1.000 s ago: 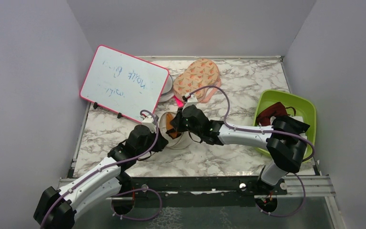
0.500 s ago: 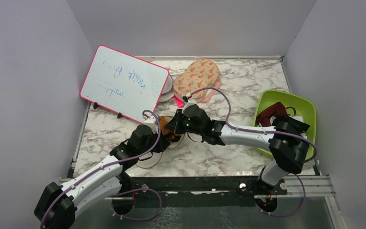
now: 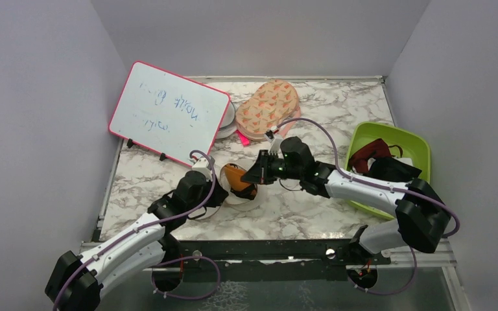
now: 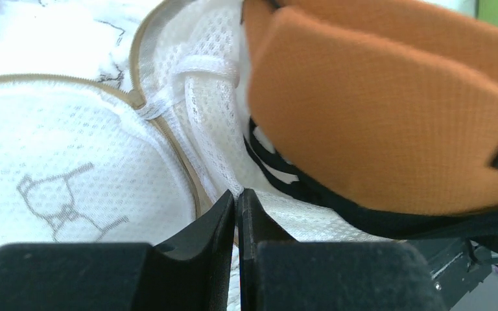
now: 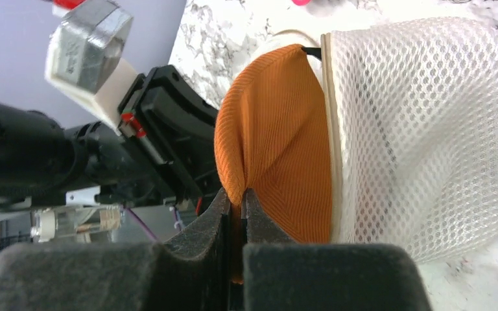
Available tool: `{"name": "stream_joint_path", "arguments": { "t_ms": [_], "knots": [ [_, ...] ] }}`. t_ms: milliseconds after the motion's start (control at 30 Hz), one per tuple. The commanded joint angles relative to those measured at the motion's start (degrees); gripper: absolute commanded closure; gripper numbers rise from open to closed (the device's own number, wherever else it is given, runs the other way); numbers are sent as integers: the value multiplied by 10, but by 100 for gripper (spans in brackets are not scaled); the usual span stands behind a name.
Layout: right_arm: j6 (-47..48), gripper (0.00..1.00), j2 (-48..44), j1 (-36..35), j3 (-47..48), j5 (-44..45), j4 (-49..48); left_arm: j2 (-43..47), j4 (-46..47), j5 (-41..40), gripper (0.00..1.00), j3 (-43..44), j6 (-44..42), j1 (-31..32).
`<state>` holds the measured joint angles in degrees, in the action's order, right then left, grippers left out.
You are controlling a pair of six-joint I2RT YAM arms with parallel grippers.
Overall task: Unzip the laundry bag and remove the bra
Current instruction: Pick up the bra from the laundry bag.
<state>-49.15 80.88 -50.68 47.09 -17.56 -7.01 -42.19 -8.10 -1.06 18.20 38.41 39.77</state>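
The white mesh laundry bag [image 3: 241, 196] lies unzipped on the marble table between the arms. Its flat lid [image 4: 58, 175] with the dark bra outline is folded open. The orange-brown bra [image 3: 237, 177] sticks halfway out of the bag's mouth [image 5: 279, 129]. My left gripper [image 4: 237, 197] is shut on the bag's mesh wall by the zip rim. My right gripper [image 5: 235, 197] is shut on a fold of the bra; in the top view it [image 3: 257, 176] sits just right of the bag. The bra's black trim [image 4: 311, 194] shows under the orange cup.
A peach patterned case [image 3: 269, 107] lies behind the bag. A pink-framed whiteboard [image 3: 168, 113] leans at the back left. A green bin [image 3: 415, 146] holding a dark red cloth [image 3: 368, 154] stands at the right edge.
My right gripper has pulled back to the right with the bra, drawing it out of the bag's mouth. The left gripper has held the bag almost still.
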Motion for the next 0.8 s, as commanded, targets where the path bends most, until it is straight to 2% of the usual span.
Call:
{"name": "stream_joint_path", "arguments": {
  "t_ms": [0,233,400,467,600,767],
  "knots": [
    [33,99,-56,16,-7,-109,-47,-14,1,-10,100,16,-6,0],
    [5,99,-35,18,3,-111,-187,-25,39,35,100,10,-14,0],
    [-9,99,-41,18,12,-74,-230,-26,36,50,100,21,-21,0],
    [8,99,-59,18,17,-45,-206,-28,37,53,100,21,-21,0],
    [80,99,-109,18,36,53,-98,-36,42,53,100,24,-27,0],
    [179,99,-202,21,40,165,6,-44,34,42,76,39,-39,0]
  ]
}}
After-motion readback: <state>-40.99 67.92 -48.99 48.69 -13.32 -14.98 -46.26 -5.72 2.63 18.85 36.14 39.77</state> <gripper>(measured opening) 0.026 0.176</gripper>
